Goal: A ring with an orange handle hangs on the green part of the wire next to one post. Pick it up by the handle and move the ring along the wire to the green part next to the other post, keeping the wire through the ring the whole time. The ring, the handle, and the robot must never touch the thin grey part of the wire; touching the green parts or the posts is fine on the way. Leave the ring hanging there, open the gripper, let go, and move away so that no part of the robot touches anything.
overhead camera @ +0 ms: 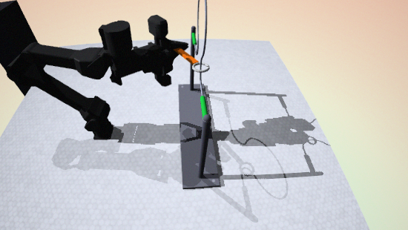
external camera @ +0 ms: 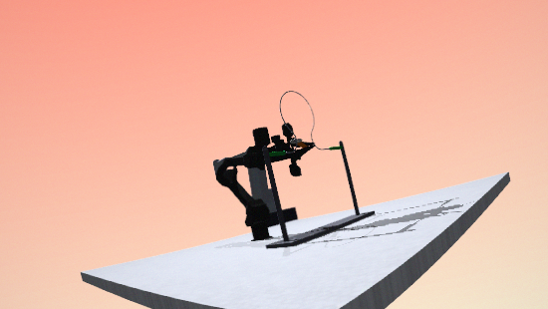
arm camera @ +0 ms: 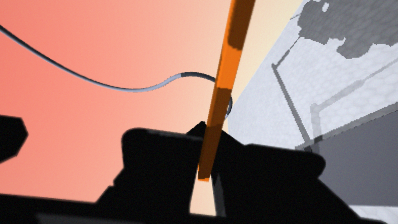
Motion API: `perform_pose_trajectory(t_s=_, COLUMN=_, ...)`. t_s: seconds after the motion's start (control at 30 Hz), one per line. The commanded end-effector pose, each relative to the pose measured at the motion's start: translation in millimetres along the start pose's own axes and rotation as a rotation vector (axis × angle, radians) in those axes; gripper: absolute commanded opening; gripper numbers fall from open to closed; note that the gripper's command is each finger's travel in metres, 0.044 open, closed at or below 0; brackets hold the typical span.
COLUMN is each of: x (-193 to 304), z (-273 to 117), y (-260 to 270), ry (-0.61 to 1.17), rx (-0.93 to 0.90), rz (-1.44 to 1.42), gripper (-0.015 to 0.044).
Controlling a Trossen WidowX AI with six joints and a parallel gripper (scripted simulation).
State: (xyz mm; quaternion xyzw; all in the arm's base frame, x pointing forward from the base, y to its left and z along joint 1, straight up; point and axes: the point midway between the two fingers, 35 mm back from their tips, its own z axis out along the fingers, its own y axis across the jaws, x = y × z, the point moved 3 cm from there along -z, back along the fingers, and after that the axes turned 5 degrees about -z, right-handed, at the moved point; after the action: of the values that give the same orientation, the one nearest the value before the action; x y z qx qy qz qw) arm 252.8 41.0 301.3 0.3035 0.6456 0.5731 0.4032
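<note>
My gripper [overhead camera: 178, 49] [external camera: 308, 147] [arm camera: 205, 125] is shut on the far end of the orange handle [overhead camera: 186, 56] [external camera: 302, 145] [arm camera: 226, 70]. The pale ring [overhead camera: 208, 67] is around the thin grey wire [overhead camera: 206, 22] [external camera: 314, 112] [arm camera: 115, 89], above the near green part [overhead camera: 203, 107] [external camera: 277, 154]. Whether it touches the wire cannot be told. The handle slopes up from the ring to my fingers in the top view. The other green part [overhead camera: 193, 38] [external camera: 335, 148] is at the top of the far post [overhead camera: 191, 74] [external camera: 350, 179]. The ring is partly hidden in the wrist view.
The near post [overhead camera: 204, 148] [external camera: 277, 199] stands on the same dark base plate [overhead camera: 191, 159] as the far post. The wire rises in a tall loop between the posts. Shadows of the arm, posts and wire lie on the pale table [overhead camera: 111, 200] [external camera: 199, 279].
</note>
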Motion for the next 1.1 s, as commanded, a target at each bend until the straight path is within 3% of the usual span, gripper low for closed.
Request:
perform_pose_trajectory(t_s=0.0, x=-1, z=0, y=15, ry=0.002, rx=-0.056, rz=0.095, gripper=-0.0150)
perform_pose_trajectory(t_s=1.07, x=-40, z=-18, y=90, ry=-0.028, rx=-0.358, rz=0.643, gripper=-0.0150)
